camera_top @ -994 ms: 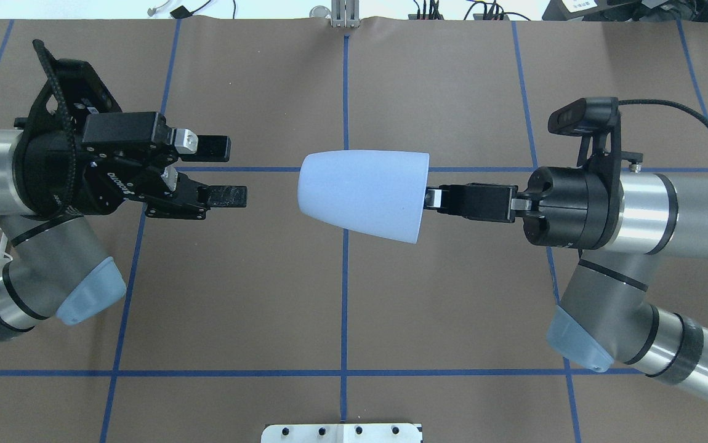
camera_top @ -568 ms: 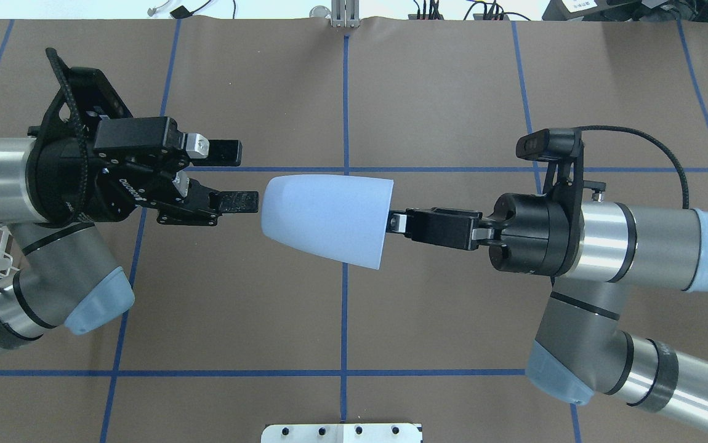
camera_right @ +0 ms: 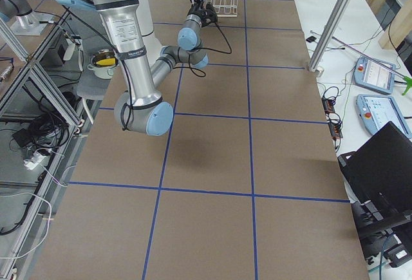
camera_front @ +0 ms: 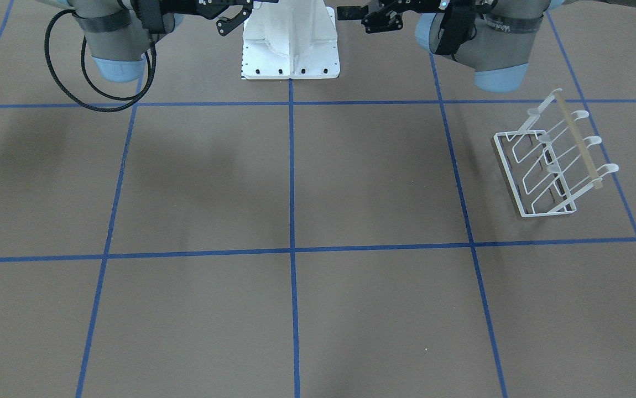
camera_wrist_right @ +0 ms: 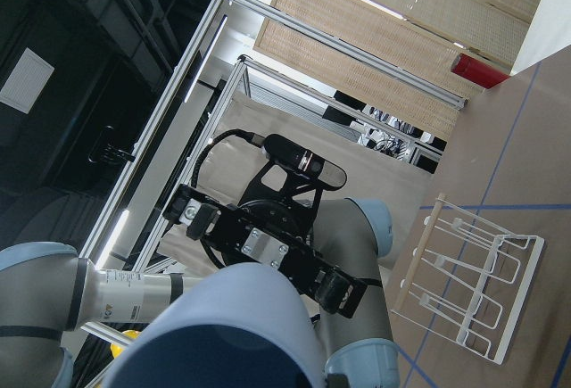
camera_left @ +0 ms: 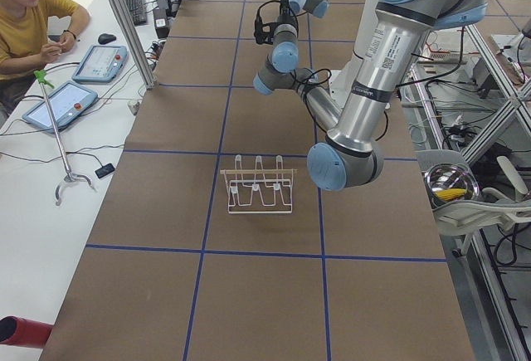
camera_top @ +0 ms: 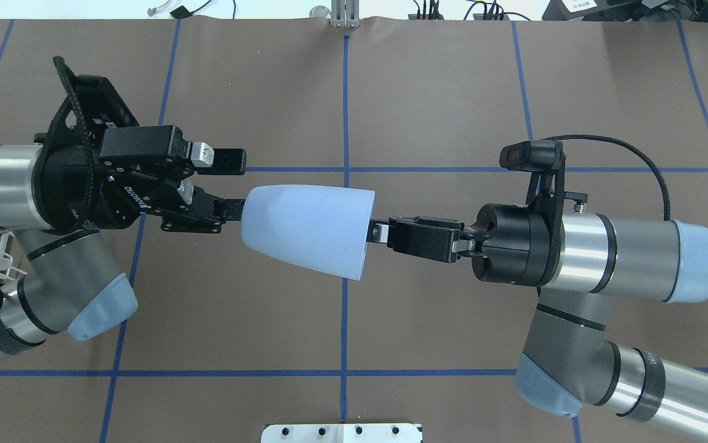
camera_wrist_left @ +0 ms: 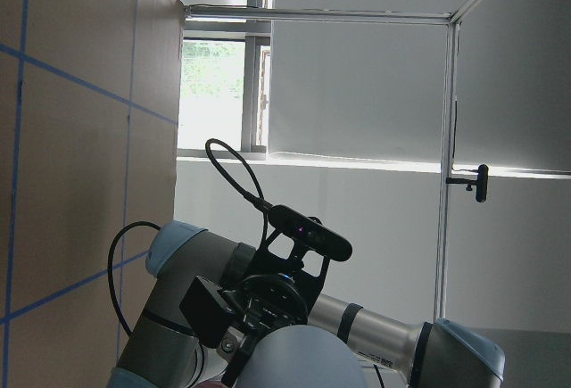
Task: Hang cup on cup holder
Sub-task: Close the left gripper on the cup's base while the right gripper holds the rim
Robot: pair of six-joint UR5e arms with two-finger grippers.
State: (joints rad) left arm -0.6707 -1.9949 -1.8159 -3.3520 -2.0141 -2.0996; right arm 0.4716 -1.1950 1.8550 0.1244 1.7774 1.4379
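Both horizontal, left gripper (camera_top: pixel 242 184) faces right gripper (camera_top: pixel 377 232) holding cup (camera_top: pixel 305 231).

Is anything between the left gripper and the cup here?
Nothing visible. The open left gripper sits right at the closed end of the cup, which the right gripper holds by its rim.

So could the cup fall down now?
It might. The right gripper pinches the cup only at its rim, in mid-air, so a bump could knock it loose. The open left gripper looks off-centre: its lower finger already reaches under the cup's closed end. The holder stands far off on the robot's left, so it is a long carry.
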